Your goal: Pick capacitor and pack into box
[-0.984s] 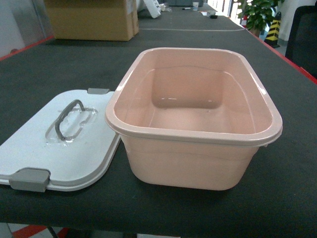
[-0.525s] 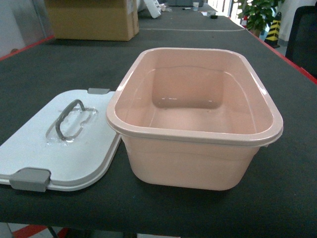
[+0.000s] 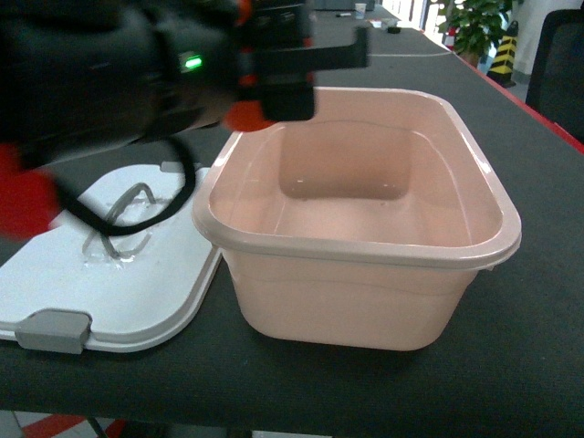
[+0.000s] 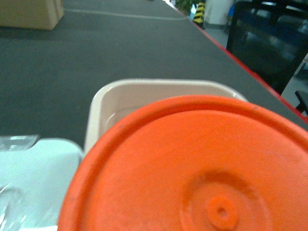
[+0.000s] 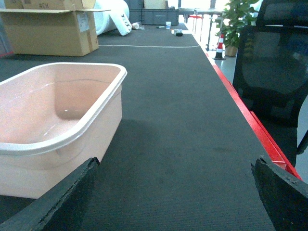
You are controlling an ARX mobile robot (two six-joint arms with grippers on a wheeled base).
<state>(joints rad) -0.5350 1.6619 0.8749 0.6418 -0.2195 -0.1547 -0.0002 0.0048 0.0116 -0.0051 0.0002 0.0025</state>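
Observation:
The box (image 3: 356, 251) is a pale pink tub standing open and empty on the dark table; its rim also shows in the left wrist view (image 4: 144, 86) and the right wrist view (image 5: 72, 137). Its white lid (image 3: 55, 274) with grey handle lies flat to its left. My left gripper (image 3: 274, 96) hangs over the box's far left corner, blurred, shut on the orange capacitor (image 3: 245, 116). The capacitor's round orange face (image 4: 192, 163) fills most of the left wrist view and hides the jaws. My right gripper (image 5: 174, 168) is open over bare table to the right of the box.
A brown cardboard carton (image 5: 48, 31) stands far back on the left. The table's red edge (image 5: 250, 120) runs along the right, with a black chair (image 5: 274, 62) beyond it. A potted plant (image 3: 474, 23) stands at the far right.
My left arm has swung into the head view from the left, bringing the orange capacitor over the box's far left corner. The box and lid have not moved.

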